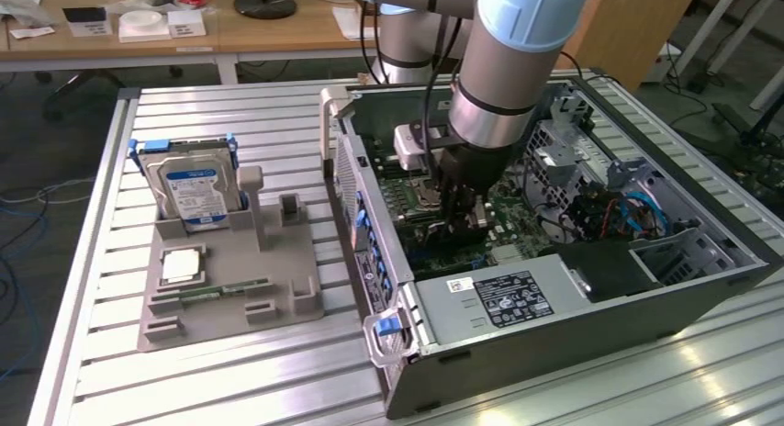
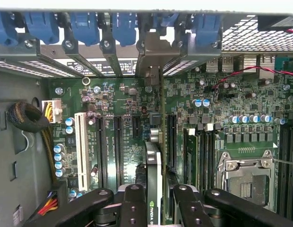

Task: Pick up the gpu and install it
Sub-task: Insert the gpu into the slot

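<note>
Claw [image 2: 156, 203] grasping gpu [image 2: 153, 165] edge-on above motherboard [image 2: 123, 99]; open case [image 1: 552, 307] on slatted metal table [image 1: 220, 371].

This looks like a robot lab or a workshop. A big grey robot arm [image 1: 515, 68] reaches down into an open computer case [image 1: 552, 261] that lies on a metal worktop [image 1: 220, 380] made of long ridged bars. A grey holder [image 1: 227, 288] next to the case keeps computer parts in place, like a hard drive [image 1: 190, 183] standing upright. Behind it is a wooden desk [image 1: 184, 36] with small boxes and a black lamp base [image 1: 264, 4]. Loose cables [image 1: 18, 206] lie on the floor.
</note>
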Robot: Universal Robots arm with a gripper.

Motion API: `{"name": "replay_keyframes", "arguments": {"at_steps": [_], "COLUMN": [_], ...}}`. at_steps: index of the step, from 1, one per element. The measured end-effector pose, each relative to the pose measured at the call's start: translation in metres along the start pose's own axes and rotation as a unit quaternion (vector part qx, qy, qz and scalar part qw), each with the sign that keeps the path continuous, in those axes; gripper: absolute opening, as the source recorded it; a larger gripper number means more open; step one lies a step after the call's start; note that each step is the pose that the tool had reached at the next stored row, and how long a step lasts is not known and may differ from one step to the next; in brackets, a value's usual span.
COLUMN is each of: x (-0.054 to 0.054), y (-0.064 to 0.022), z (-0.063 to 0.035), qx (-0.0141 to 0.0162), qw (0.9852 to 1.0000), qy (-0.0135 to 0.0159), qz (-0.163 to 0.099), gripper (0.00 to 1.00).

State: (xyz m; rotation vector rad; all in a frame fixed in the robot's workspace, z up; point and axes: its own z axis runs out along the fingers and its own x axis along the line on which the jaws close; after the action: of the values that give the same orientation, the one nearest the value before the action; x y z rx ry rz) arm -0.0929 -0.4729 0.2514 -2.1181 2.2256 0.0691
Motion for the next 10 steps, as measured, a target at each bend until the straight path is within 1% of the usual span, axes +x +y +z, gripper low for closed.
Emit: {"name": "replay_keyframes", "arguments": {"at_steps": [9, 10], "x": [-0.0003, -0.0003], "y": [0.0002, 0.0002], "z": [0.0021, 0.0035], "qx": [0.0002, 0.0005], "qw": [1.0000, 1.0000], "qy": [-0.0001, -0.0007], "qz": [0.002, 0.002], "gripper": [0.27, 0.27]}}
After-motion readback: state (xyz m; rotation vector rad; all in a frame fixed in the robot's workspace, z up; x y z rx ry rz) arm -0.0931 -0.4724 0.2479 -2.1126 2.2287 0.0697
